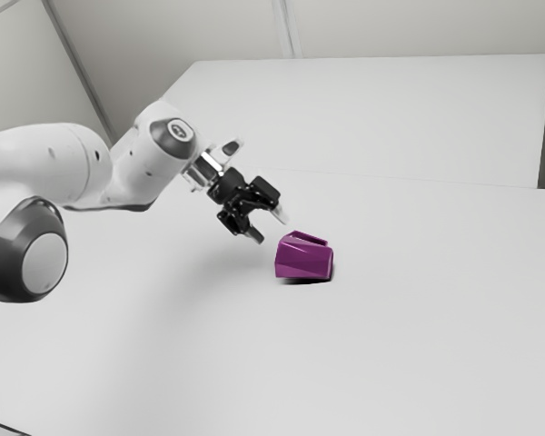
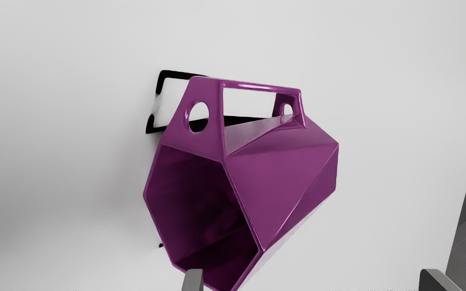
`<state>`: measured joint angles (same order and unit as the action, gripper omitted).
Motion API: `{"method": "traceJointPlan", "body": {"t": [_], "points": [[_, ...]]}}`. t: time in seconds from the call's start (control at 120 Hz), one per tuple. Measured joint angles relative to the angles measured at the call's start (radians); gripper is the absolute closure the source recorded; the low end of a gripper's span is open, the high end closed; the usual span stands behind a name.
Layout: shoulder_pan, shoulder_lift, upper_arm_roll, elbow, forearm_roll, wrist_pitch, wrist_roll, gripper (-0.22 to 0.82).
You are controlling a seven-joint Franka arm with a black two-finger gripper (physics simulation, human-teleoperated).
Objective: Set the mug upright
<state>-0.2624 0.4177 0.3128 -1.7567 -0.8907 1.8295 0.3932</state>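
1. The largest thing is the white table. Its surface is pale and smooth, and it carries the mug.
2. Next is the arm, which is white with dark grey parts at its joints. It comes in from the exterior view's left and reaches over the table.
3. The black gripper is at the end of the arm, and it points obliquely down, near the mug. Its two fingers stand wide apart, with nothing held between them. In the wrist view, one fingertip overlaps the mug at its rim; if they touch, I cannot tell.
4. The mug is purple, with flat, angular faces. It lies on its side on the table, so it is not upright. In the exterior view, it is just beyond the fingertips, toward the exterior view's right.
5. The mouth of the mug is partly turned to the wrist camera, and the inside is dark.
6. The handle is an angular frame along the mug's side.
7. The smallest is a round hole in the handle's end nearest the mouth.
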Motion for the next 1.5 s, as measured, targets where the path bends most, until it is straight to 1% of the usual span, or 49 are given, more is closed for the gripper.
{"method": "traceJointPlan", "body": {"t": [0.242, 0.567, 0.683, 0.733, 0.792, 1.025, 1.175, 1.292, 1.5], "points": [[-0.027, 0.018, 0.002, -0.04, -0.058, 0.008, 0.043, 0.03], [-0.052, 0.025, 0.001, -0.037, -0.113, 0.048, 0.079, 0.03], [-0.059, 0.026, 0.001, -0.038, -0.126, 0.056, 0.088, 0.06], [-0.063, 0.025, 0.001, -0.038, -0.129, 0.061, 0.09, 0.09], [-0.065, 0.023, 0.001, -0.037, -0.131, 0.067, 0.093, 0.15], [-0.079, 0.018, 0.002, -0.032, -0.162, 0.08, 0.099, 0.48], [-0.089, 0.014, 0.0, -0.031, -0.174, 0.092, 0.102, 0.64], [-0.089, 0.014, 0.001, -0.033, -0.177, 0.097, 0.104, 0.71], [-0.087, 0.003, 0.002, -0.033, -0.169, 0.102, 0.104, 0.76]]}}
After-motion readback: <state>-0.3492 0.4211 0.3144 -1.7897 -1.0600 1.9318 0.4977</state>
